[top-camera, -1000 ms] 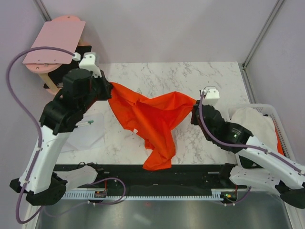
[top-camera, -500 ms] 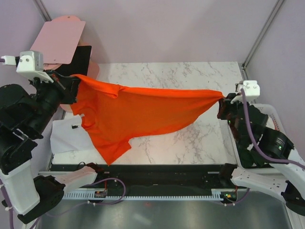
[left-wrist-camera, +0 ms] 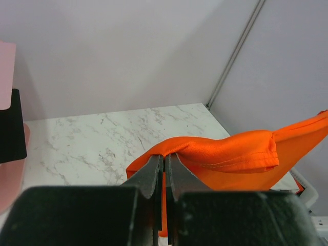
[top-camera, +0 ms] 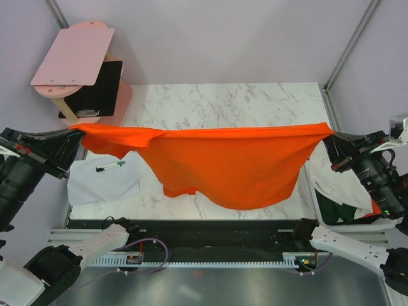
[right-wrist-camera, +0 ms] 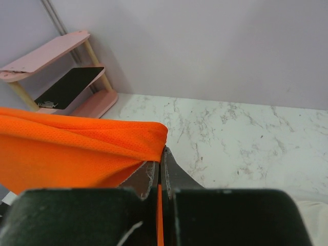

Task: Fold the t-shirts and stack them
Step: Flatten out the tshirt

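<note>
The orange-red t-shirt (top-camera: 223, 162) hangs stretched wide in the air above the marble table (top-camera: 242, 102), held at both ends. My left gripper (top-camera: 75, 129) is shut on its left corner; the left wrist view shows the fabric (left-wrist-camera: 230, 156) pinched between the closed jaws of that gripper (left-wrist-camera: 164, 159). My right gripper (top-camera: 330, 132) is shut on the right corner, and the right wrist view shows the cloth (right-wrist-camera: 77, 141) clamped in that gripper (right-wrist-camera: 161, 154). A white t-shirt (top-camera: 105, 180) lies flat at the table's left. White (top-camera: 328, 182) and dark green (top-camera: 341, 210) shirts lie in the basket at right.
A pink board rack (top-camera: 73, 54) with a flat black panel (top-camera: 95, 89) stands at the back left. A marker pen (top-camera: 109, 167) lies on the white shirt. The white basket (top-camera: 382, 220) sits off the table's right edge. A black rail (top-camera: 210, 233) runs along the near edge.
Both arms have swung outward and apart, pulling the orange-red shirt from a bunched drape into a wide taut span lifted off the table. Both grips have held.
</note>
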`<state>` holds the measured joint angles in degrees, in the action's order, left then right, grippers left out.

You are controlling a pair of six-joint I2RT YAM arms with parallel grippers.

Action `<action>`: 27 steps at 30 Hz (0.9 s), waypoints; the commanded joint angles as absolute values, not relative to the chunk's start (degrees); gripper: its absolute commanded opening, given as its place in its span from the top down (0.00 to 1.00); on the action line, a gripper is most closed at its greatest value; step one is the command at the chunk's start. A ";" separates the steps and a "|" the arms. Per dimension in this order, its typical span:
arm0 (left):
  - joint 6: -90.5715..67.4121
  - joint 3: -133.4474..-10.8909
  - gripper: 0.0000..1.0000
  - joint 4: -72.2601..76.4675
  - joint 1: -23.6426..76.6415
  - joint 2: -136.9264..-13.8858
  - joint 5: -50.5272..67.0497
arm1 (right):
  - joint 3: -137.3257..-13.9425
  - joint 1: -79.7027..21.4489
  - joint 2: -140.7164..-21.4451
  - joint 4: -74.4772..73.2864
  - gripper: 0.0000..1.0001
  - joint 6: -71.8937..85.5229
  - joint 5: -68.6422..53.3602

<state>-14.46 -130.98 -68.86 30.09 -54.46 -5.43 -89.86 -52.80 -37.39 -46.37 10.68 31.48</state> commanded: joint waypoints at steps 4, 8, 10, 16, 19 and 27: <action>-12.31 -131.66 0.98 -67.85 30.06 -61.07 -10.09 | -85.54 -52.21 -37.44 -48.61 1.00 10.63 37.60; -10.64 -128.77 0.98 -65.67 30.06 -68.10 -14.23 | -80.61 -52.21 -37.44 -46.94 1.00 11.87 49.09; -9.41 -126.49 0.98 -63.56 30.06 -72.22 -16.69 | -76.84 -52.21 -37.97 -44.32 1.00 11.87 52.10; -10.01 -119.63 0.98 -57.31 28.22 -82.17 -17.14 | -65.68 -52.21 -45.85 -33.26 1.00 10.28 57.04; -11.07 -112.45 0.98 -52.57 25.76 -85.60 -15.13 | -61.28 -50.11 -52.00 -25.09 1.00 9.14 53.20; -13.45 -98.80 0.98 -40.71 19.25 -93.15 -11.09 | -59.94 -31.58 -74.92 -8.98 1.00 8.09 26.83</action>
<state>-12.08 -102.28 -51.31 22.00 -91.66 -13.76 -58.54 -37.74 -66.72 -21.23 9.61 39.72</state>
